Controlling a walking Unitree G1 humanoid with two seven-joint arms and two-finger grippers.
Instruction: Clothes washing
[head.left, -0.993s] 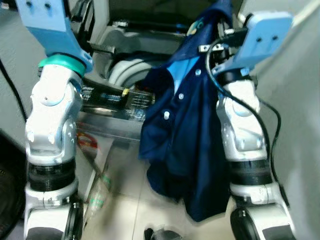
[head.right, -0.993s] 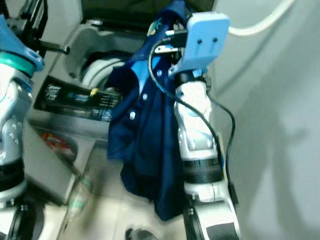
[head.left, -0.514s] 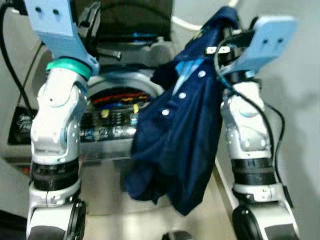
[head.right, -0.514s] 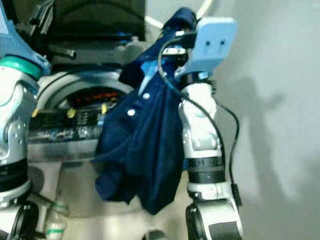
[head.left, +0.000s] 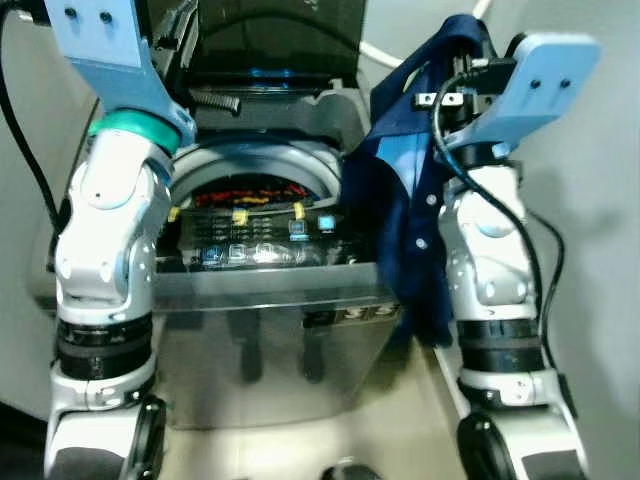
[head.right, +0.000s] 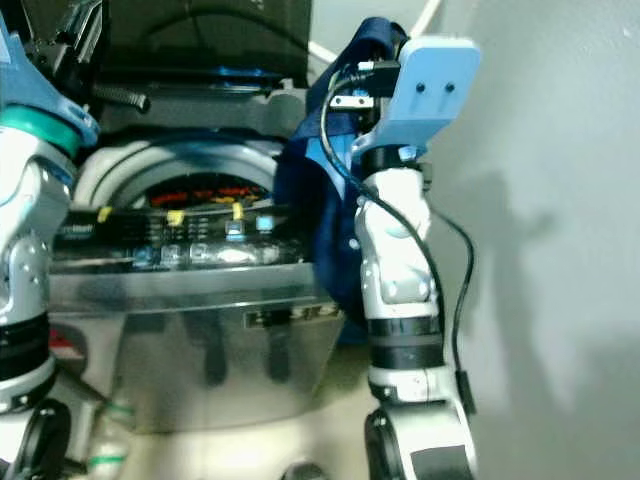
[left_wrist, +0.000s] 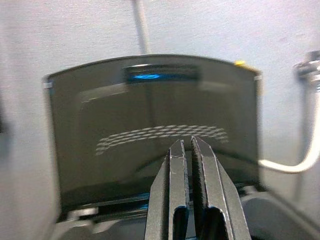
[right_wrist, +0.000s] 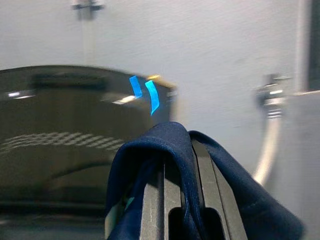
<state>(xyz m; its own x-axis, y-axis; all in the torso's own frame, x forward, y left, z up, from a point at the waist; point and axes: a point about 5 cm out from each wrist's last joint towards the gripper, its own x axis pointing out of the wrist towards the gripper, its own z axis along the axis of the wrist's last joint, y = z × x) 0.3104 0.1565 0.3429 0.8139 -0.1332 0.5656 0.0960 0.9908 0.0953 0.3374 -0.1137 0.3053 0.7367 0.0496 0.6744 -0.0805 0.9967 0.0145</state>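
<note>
Right gripper (right_wrist: 179, 150): raised at the washer's right rear corner, fingers pressed together on a fold of cloth that drapes over their tips. It has hold of the navy shirt.

Navy shirt (head.left: 410, 215): dark blue with a lighter blue placket and white buttons. It hangs from the right gripper down the inner side of the right arm (head.left: 490, 270), beside the right edge of the washing machine, its lower hem reaching below the control panel level. It is outside the tub.

Left gripper (left_wrist: 187, 172): held high in front of the raised lid, both fingers side by side with only a thin slit between them; nothing is held.

Left arm (head.left: 105, 240): upright at the washer's left front, silver segments with a teal ring under the blue wrist block.

Washing machine (head.left: 270, 340): top-loader, silver-grey front, standing directly before the robot.

Lid (left_wrist: 150, 125): dark, smoked, tilted up and back against the wall, tub opening exposed.

Tub (head.left: 255, 170): pale rim visible; red and dark shapes show just behind the panel, but what they are cannot be told.

Control panel (head.left: 260, 235): along the front edge, with yellow and blue markings, glare across it.

Hose (right_wrist: 267, 145): white, running down from a wall tap (right_wrist: 272, 95) behind the machine on the right side.

Wall (head.right: 540, 150): plain grey, close on the robot's right, carrying the right arm's shadow.
</note>
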